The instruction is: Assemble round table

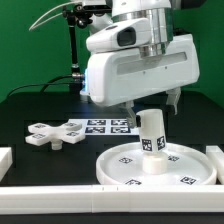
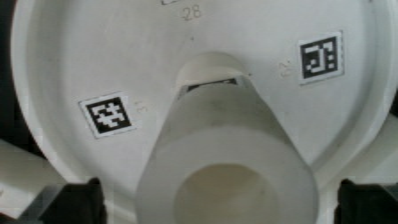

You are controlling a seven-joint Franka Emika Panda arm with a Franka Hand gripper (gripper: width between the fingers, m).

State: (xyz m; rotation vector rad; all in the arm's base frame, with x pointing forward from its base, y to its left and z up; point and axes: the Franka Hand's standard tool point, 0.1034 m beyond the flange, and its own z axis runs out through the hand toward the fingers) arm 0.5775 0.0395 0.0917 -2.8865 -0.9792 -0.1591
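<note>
Leg (image 1: 151,135) stands upright at the disc's (image 1: 120,172) middle; gripper (image 1: 154,105) hangs over it, 2 fingers (image 2: 75,197) spread apart; base (image 1: 52,134) lies well apart.

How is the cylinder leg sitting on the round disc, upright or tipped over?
Upright: the cylinder leg stands on end near the middle of the round disc, its sides leaning slightly, directly below the gripper.

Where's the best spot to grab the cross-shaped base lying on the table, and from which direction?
Probably one of the four arms of the cross-shaped base, taken from straight above and pinched across its width. It lies flat, so the arms' narrow sides are exposed; the middle looks wider.
</note>
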